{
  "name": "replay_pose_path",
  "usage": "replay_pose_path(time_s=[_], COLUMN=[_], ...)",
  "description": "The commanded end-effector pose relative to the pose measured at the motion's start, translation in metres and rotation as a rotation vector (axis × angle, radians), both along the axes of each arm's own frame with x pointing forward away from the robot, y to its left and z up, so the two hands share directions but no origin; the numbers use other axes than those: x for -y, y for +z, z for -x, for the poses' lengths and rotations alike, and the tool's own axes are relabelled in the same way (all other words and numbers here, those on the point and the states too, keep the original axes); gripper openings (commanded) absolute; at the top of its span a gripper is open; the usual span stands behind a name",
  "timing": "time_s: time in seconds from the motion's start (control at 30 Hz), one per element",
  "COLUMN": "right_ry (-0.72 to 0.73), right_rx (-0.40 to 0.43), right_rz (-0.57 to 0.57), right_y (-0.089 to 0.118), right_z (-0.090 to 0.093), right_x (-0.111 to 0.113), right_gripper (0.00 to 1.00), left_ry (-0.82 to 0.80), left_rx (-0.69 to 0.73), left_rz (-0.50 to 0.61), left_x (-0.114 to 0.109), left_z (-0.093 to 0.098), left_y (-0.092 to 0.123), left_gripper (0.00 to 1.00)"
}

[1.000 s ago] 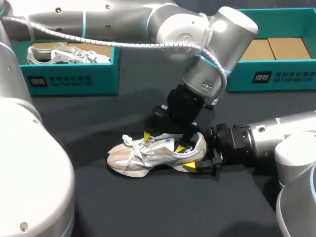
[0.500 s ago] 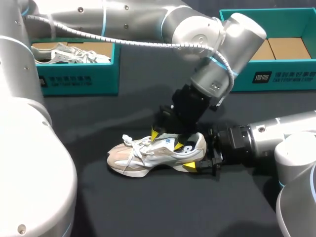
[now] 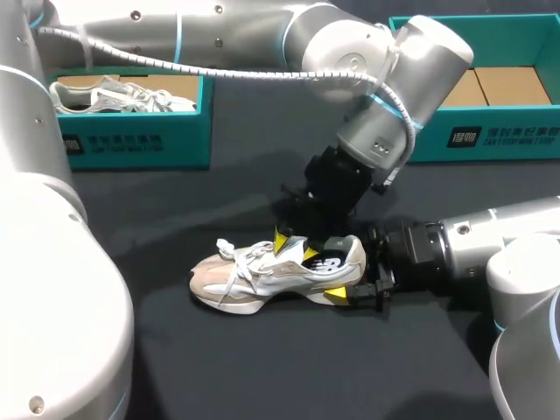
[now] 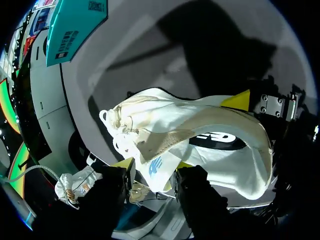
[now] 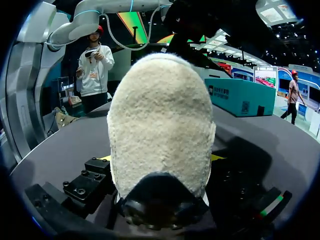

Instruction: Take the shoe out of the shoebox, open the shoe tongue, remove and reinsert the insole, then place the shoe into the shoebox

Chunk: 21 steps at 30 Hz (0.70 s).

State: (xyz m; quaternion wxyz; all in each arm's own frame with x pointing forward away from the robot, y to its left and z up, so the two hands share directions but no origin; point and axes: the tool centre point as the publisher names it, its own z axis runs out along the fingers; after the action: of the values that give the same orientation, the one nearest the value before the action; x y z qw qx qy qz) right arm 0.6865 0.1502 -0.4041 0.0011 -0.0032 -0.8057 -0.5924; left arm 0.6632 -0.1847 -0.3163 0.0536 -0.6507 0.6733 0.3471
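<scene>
Yellow-tipped fingers point(image 3: 282, 241) of the left gripper point(image 3: 295, 248) were closing on the tongue point(image 4: 157, 167) of the shoe point(image 3: 254, 278).
The pale shoe rested on the dark table point(image 3: 262, 367) at lower centre of the head view, toe toward the left, outside both teal shoeboxes. One shoebox point(image 3: 131, 140) at upper left held another shoe point(image 3: 114, 94), and the second shoebox point(image 3: 490, 131) stood at upper right. The right gripper point(image 5: 161, 160) clamped the heel point(image 5: 160, 125) from two sides.
</scene>
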Motion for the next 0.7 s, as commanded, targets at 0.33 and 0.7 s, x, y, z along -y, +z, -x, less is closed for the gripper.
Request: replay_pose_path(time_s=[0.33, 0.7], right_ry=[-0.001, -0.001], right_rx=[0.001, 0.001], right_rz=[0.002, 0.002], right_y=[-0.002, -0.002], right_z=[0.0, 0.0], right_x=[-0.002, -0.002], right_gripper=[0.0, 0.0], left_ry=[0.0, 0.049], left_rx=[0.025, 0.042], left_rz=[0.034, 0.268], left_x=[-0.014, -0.039], left_z=[0.0, -0.003], left_y=[0.01, 0.031], left_gripper=[0.08, 0.0])
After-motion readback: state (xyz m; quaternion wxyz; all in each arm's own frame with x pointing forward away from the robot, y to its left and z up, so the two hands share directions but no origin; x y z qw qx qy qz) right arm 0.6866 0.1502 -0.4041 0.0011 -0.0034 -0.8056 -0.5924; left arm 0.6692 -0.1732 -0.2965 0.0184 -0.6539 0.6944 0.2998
